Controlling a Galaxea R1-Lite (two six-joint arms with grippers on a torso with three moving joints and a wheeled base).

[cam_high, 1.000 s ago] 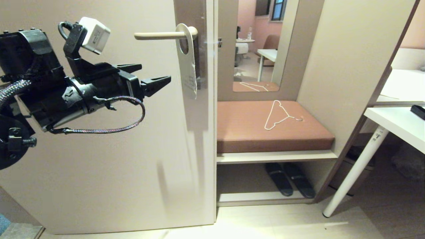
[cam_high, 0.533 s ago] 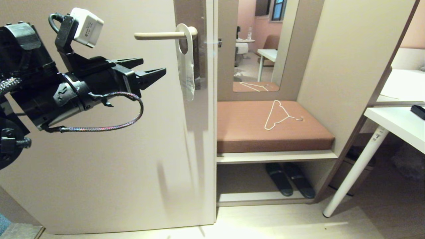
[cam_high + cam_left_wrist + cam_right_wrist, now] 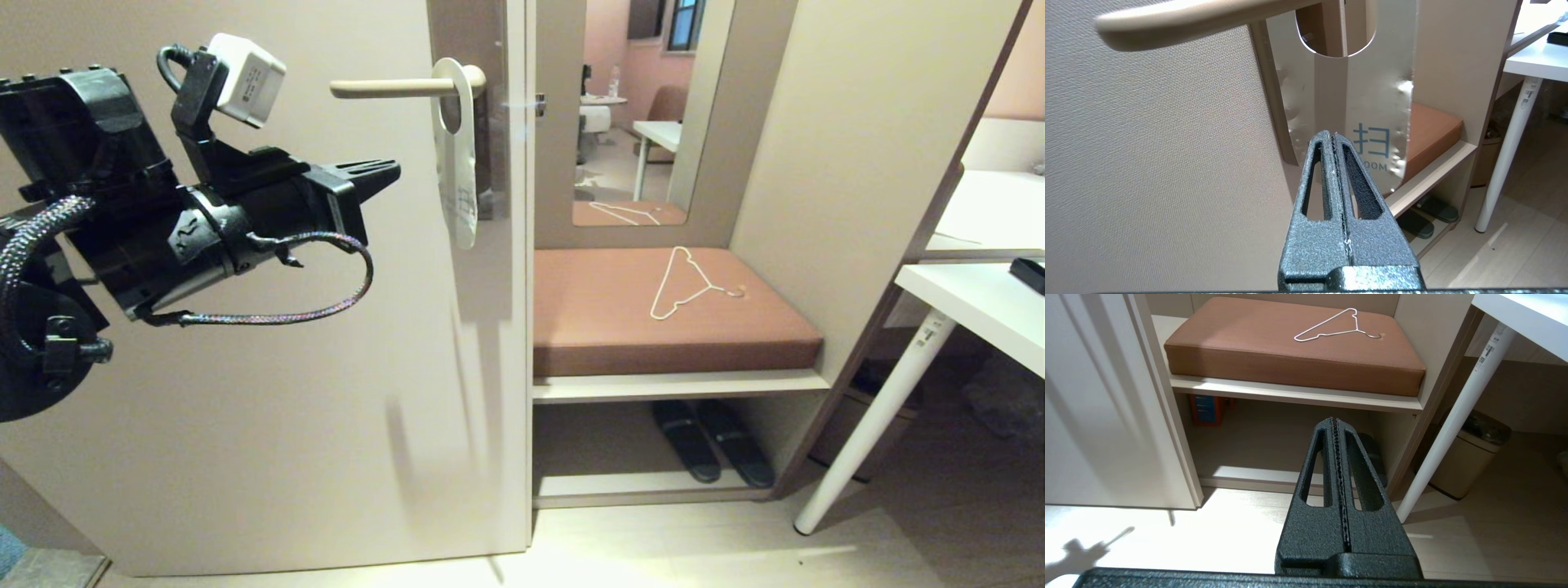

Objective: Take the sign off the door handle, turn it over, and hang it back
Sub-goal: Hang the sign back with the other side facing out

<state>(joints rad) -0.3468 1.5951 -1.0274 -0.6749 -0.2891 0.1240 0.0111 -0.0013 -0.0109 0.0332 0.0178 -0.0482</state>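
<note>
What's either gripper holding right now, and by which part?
Nothing. The left gripper is shut on air, short of the sign hanging on the door handle; right gripper shut, empty.

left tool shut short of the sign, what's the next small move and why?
Probably reopen the left tool and ease it forward onto the sign's lower half. Its jaws are pressed together on nothing, with a gap to the sign, which hangs white side out on the door handle. The right tool is shut, well above the floor.
</note>
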